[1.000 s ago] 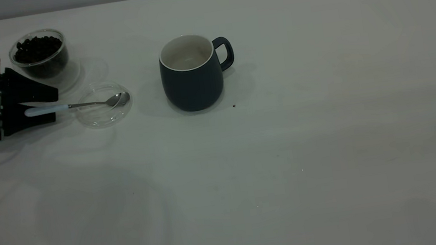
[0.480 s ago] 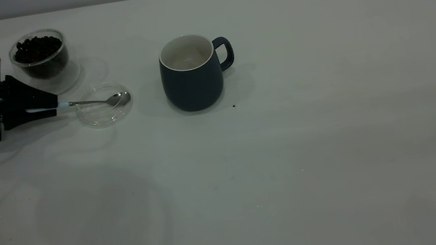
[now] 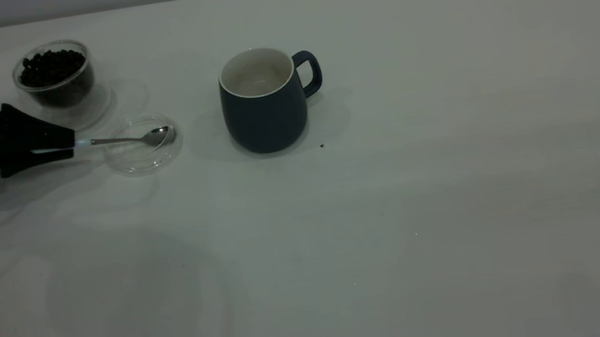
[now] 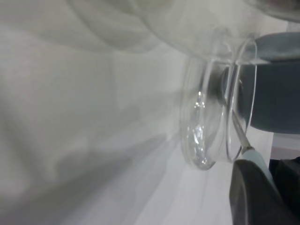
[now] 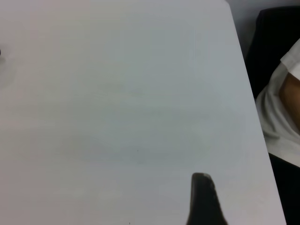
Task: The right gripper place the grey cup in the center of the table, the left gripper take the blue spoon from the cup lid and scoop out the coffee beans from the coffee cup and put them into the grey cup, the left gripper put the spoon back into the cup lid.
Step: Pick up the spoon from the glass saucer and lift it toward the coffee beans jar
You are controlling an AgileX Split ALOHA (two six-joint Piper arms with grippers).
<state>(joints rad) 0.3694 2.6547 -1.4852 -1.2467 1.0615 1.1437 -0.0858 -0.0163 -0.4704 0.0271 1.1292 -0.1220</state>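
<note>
Bench (image 3: 455,200): wide white matte top carrying every item listed; a few tiny dark specks, 1 just beside the foot of the grey cup.
Left pincer (image 3: 68,145): black, lying low over the bench at the exterior view's far left, fingers pointing toward the cup lid; pressed together on the pale handle of the blue spoon. A black cable loops up behind it.
Grey cup (image 3: 264,109): dark blue-grey mug, upright near the middle of the bench, white interior, loop handle turned to the exterior view's right; no beans visible inside. Well apart from the cup lid.
Coffee cup (image 3: 55,79): clear glass, upright at the far left rear of the bench, just behind the left pincer.
Cup lid (image 3: 145,157): clear round disc, flat on the bench, near the coffee cup and between it and the grey cup.
Blue spoon (image 3: 122,139): held by its handle end, roughly level; metal bowl over the cup lid. Whether the bowl touches the lid cannot be told.
Coffee beans (image 3: 53,66): dark heap filling the coffee cup.
Right pincer (image 5: 202,199): only 1 dark finger shows in the right wrist view, over bare bench; partly spread.
</note>
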